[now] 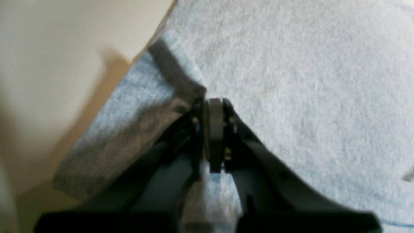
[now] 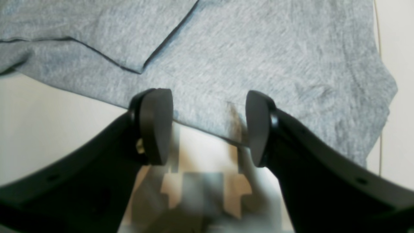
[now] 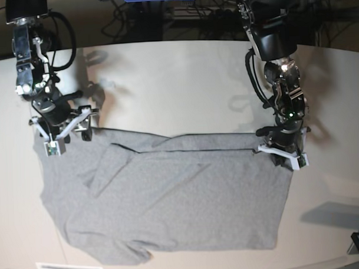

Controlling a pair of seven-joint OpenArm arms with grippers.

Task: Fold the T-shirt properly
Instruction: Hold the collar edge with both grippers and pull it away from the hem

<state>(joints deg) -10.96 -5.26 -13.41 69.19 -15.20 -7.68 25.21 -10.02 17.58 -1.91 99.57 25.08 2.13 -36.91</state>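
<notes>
Left claw (image 1: 215, 106) clenched on heather-grey cotton T-shirt (image 3: 170, 200) edge (fabric bunched); right claw (image 2: 208, 126) released, straddling hem; pale tabletop (image 3: 177, 81).

T-shirt (image 3: 170, 200) — soft, matt heather-grey knit cloth; table (image 3: 178, 87) — smooth, slightly glossy.

- No text, label, brand, number or sign can be read anywhere in the three views.
- The T-shirt (image 3: 170, 200) shows only plain grey cloth on the side facing up; no lettering is visible on it.
- The table (image 3: 178, 87) bears no markings that can be made out.
</notes>
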